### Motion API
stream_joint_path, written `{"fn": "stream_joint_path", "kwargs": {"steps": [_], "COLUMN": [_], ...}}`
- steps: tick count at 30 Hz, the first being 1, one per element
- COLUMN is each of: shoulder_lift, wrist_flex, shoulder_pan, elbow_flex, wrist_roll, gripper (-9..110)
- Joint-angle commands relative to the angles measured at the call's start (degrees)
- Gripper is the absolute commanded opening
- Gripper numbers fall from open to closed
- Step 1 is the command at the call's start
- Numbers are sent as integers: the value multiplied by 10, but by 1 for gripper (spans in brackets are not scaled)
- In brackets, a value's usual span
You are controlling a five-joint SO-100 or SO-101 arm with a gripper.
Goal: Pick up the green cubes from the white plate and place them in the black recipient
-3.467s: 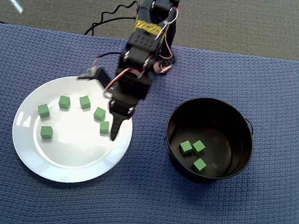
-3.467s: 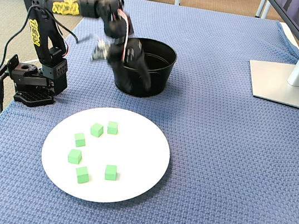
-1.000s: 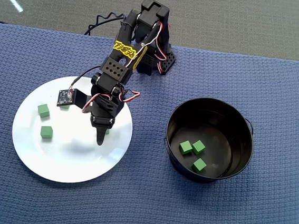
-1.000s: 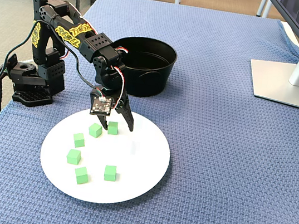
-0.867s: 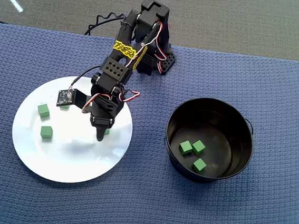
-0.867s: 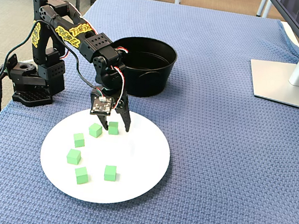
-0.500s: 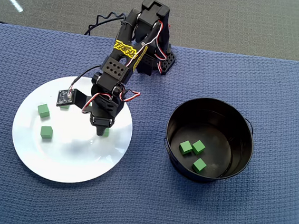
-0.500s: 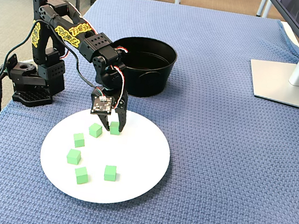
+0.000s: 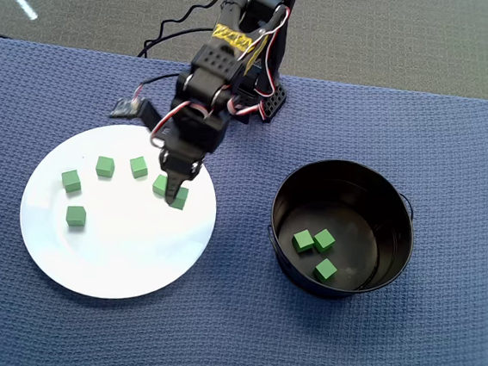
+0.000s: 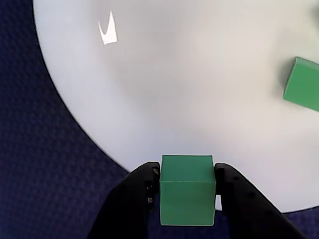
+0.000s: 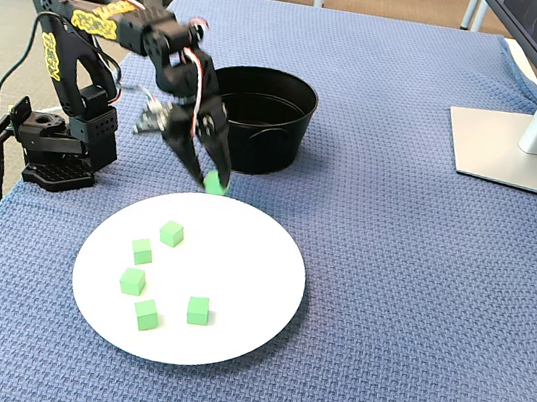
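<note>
On the blue woven tabletop (image 9: 454, 151), the large round white plate (image 9: 72, 266) carries five small matte green cubes (image 9: 76, 215). At its three o'clock edge, the black two-finger gripper (image 10: 187, 186) clamps a sixth green cube (image 10: 187, 189), raised above the plate. Farther right, the round glossy black pot (image 9: 397, 206) contains three cubes.

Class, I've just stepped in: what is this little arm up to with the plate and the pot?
The arm's gripper has a green cube pinched between its fingers and holds it lifted above the right edge of the white plate. Five more green cubes lie on the plate. The black pot beside it already holds three cubes. So it is moving cubes from plate to pot, one at a time, and this one has not reached the pot yet.
</note>
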Motion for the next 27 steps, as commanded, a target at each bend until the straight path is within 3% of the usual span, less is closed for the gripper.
{"fn": "stream_joint_path", "kwargs": {"steps": [1,6,18,27], "shoulder_lift": [69,104,-1,-100], "wrist_flex": [54,106,29,8], "shoulder_pan": [-62,-174,-425,-486], "elbow_flex": [-76,-147,-133,-134], "wrist_roll": [62,135,230,236], "gripper": [0,0,0,0]}}
